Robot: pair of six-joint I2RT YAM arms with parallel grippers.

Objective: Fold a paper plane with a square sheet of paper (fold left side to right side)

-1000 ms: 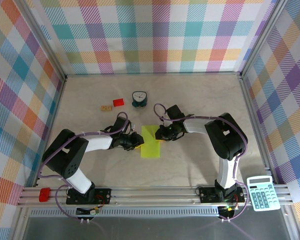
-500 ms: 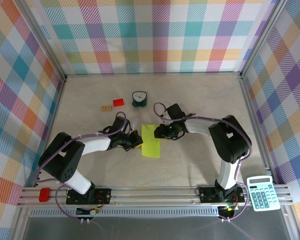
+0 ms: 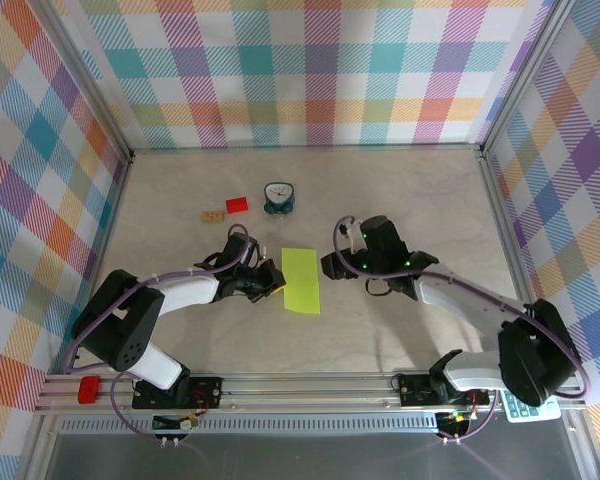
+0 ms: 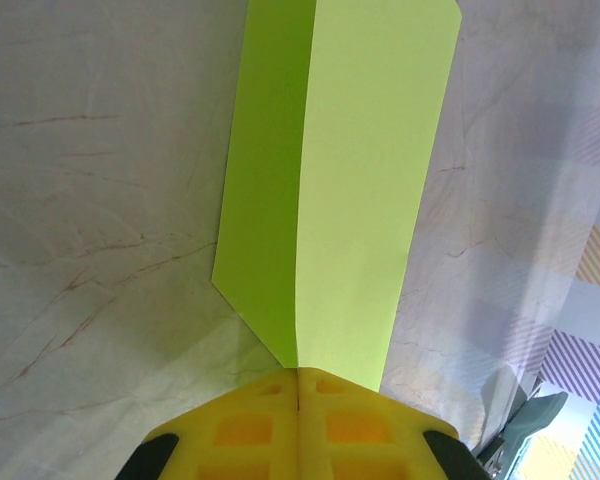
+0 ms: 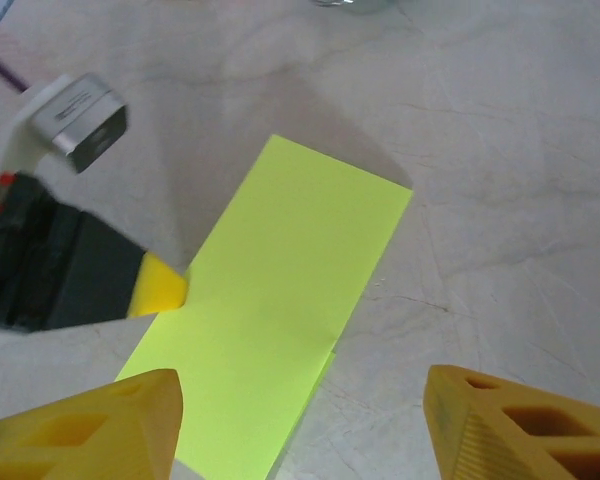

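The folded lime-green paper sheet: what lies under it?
The pale marbled tabletop shows around the folded lime-green paper sheet, so it lies on that. The left claw pinches one edge. Directly beneath is hidden.

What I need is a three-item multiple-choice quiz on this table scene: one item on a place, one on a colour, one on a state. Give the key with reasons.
1. Where does the teal clock stand relative to the square sheet of paper?
A. On its far side, apart from it
B. On top of it
C. On its near side, touching it

2. What colour is the sheet?
A. White
B. Lime yellow-green
C. Red

3. How is the right gripper?
A. Shut on the sheet
B. Shut on the clock
C. Open, gripping nothing

Key:
1. A: the top view shows the clock higher in the picture than the sheet, with a gap between them.
2. B: every view shows that colour.
3. C: its wrist view shows the fingers spread wide, with the sheet lying ungripped below.
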